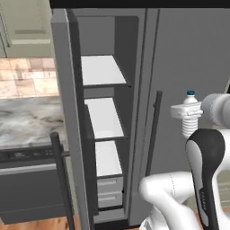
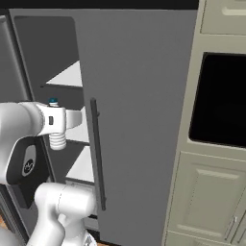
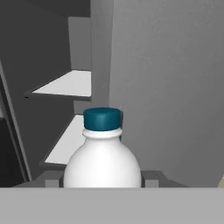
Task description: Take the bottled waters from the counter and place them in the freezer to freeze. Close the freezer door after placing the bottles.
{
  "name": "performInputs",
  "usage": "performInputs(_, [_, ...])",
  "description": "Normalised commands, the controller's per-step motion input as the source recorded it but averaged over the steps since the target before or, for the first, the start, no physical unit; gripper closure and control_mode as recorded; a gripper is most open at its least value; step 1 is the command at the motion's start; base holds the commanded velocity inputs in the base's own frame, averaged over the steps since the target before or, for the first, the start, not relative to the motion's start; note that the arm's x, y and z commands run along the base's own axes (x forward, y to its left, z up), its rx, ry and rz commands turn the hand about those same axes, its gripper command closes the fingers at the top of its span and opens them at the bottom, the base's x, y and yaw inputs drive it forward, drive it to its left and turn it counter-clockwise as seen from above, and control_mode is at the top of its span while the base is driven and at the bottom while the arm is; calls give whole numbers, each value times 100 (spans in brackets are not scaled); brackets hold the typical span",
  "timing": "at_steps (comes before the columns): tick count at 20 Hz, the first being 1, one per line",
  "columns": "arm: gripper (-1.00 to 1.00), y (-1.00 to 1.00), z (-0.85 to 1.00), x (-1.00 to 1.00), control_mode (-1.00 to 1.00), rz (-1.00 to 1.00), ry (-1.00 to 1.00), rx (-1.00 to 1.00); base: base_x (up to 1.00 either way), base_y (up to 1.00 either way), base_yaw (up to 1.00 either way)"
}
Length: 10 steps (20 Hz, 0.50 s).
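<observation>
**A:** What are the jaws doing?

**B:** The gripper (image 1: 191, 112) is clenched on a water bottle (image 1: 192, 126), white and ribbed with a dark teal cap (image 3: 102, 119). The jaws stand only as far apart as the bottle's upper body is wide, pressing it from both sides just below the shoulder. The bottle is upright, with its ribbed lower part hanging free beneath the hand.

**A:** Where is that in the pictures?

**B:** In the left base view it sits at middle right, in front of the plain grey refrigerator door (image 1: 188, 54) and to the right of that door's long vertical handle (image 1: 153, 132). In the right base view the gripper (image 2: 56, 121) is at middle left, the bottle (image 2: 57, 138) just left of the same handle (image 2: 97, 153).

**A:** And the freezer?

**B:** The freezer (image 1: 105, 117) is open, at centre left of the left base view, dark inside with white shelves (image 1: 102, 69) stacked above drawers (image 1: 109, 192). Its door (image 1: 67, 112) is swung out toward the camera at the left. The bottle is outside the compartment, off to its right, touching no shelf.

**A:** Anything else?

**B:** The marbled bench (image 1: 27, 121) lies at far left above a black-fronted dishwasher (image 1: 31, 188). In the hand view the cap points up toward two white shelves at the left
</observation>
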Motion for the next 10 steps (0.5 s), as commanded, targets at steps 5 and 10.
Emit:
performInputs(5, [100,0,0,0,100,0,0,0,0,34,0])
performInputs(10, [100,0,0,0,100,0,0,0,0,23,7])
